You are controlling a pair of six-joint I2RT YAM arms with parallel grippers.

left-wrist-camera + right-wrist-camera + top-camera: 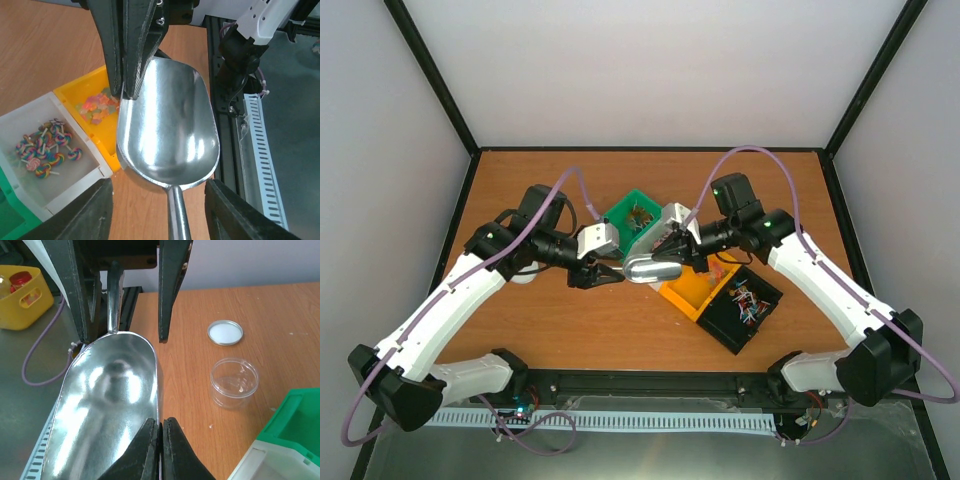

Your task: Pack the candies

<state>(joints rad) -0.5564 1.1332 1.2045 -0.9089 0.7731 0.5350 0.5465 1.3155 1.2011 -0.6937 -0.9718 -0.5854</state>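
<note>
Scoop [167, 135] hides part of the orange bin [80, 82] and its candies [97, 107].

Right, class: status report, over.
Left end effector open astride scoop handle. Right end effector shut on scoop rim. Scoop empty, candies in bins. Nothing blocking.

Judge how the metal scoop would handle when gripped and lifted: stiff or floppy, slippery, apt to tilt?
Probably stiff: the metal scoop shows no sag though the right gripper pinches only its rim. Likely slippery: its polished bowl mirrors the light. It may pivot in that pinch, since the thin handle sits free between the left gripper's open fingers.
</note>
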